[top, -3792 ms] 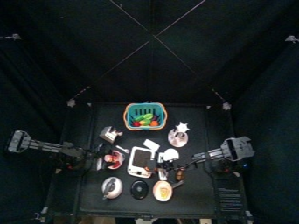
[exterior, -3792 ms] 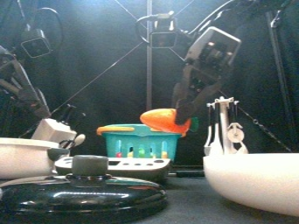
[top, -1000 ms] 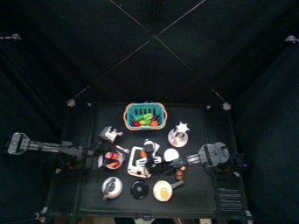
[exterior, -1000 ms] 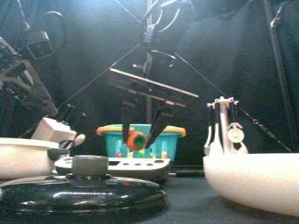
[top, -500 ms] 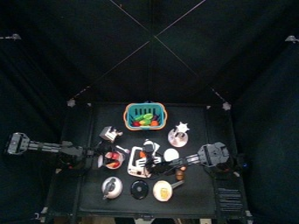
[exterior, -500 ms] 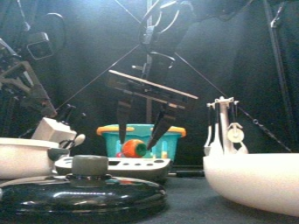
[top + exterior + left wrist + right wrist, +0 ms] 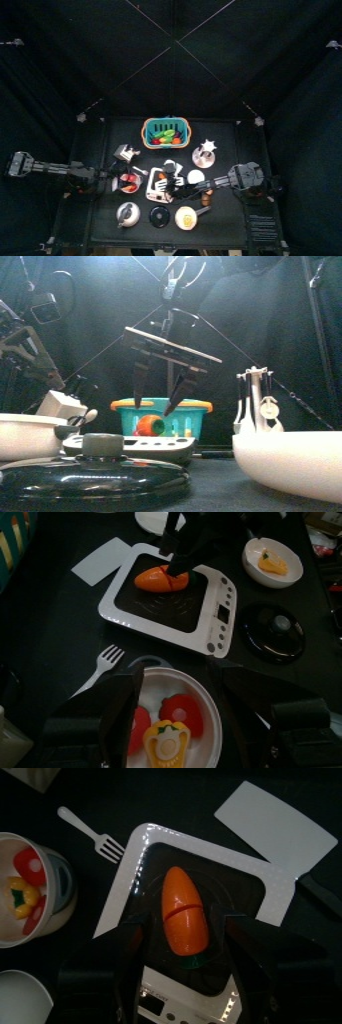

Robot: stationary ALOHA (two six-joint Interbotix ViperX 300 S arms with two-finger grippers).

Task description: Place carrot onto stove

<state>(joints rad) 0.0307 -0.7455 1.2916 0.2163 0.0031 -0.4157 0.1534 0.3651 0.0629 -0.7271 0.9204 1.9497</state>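
Note:
The orange carrot (image 7: pixel 183 911) lies flat on the dark cooktop of the white stove (image 7: pixel 147 863), left of the table's middle (image 7: pixel 162 184). My right gripper (image 7: pixel 187 938) hangs just above it, open, with one jaw on each side of the carrot's lower end. In the front view the right gripper (image 7: pixel 158 413) stands above the carrot (image 7: pixel 150 428), apart from it. The left wrist view also shows the carrot (image 7: pixel 163 579) on the stove (image 7: pixel 167 607). My left gripper (image 7: pixel 174 684) is open and empty over a white pot of toy food (image 7: pixel 201 702), left of the stove.
A teal plastic basket (image 7: pixel 167 131) stands behind the stove. A white fork (image 7: pixel 91 830) and a white cleaver (image 7: pixel 274 823) lie beside the stove. A black pot lid (image 7: pixel 94 471) and a white bowl (image 7: pixel 287 461) stand at the front edge.
My right gripper lowered the carrot onto the stove, opened and let it go, then rose a little. The left arm has not moved.

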